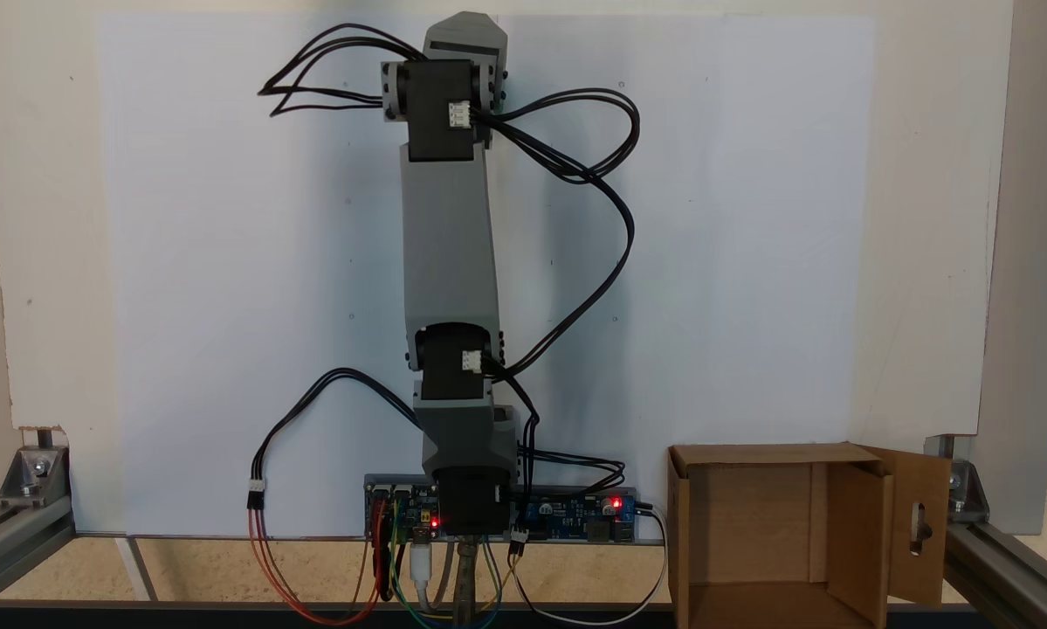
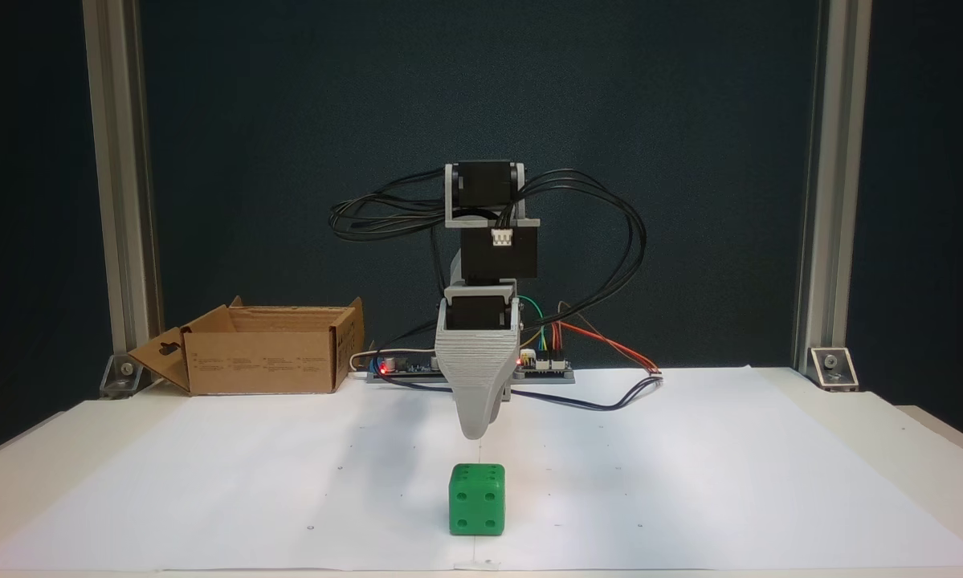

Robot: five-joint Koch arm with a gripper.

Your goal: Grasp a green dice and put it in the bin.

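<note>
Presently the green dice (image 2: 477,498) sits upright on the white paper sheet (image 2: 690,466) near the front edge of the table, free of any contact. The gripper (image 2: 478,425) hangs nose-down behind and above it, apart from the cube. Only one grey jaw tip presents to the camera, so whether the jaws are spread or pressed together cannot be told. The bin (image 2: 260,349), an open cardboard box, stands at the far left of this view beside the controller board (image 2: 465,368), well apart from the dice. Risks noted: a descent with jaws closed or off-centre would likely knock the rounded cube away; the loose black cables (image 2: 610,241) could snag during the swing toward the box; a release short of the box rim would drop the cube outside.
</note>
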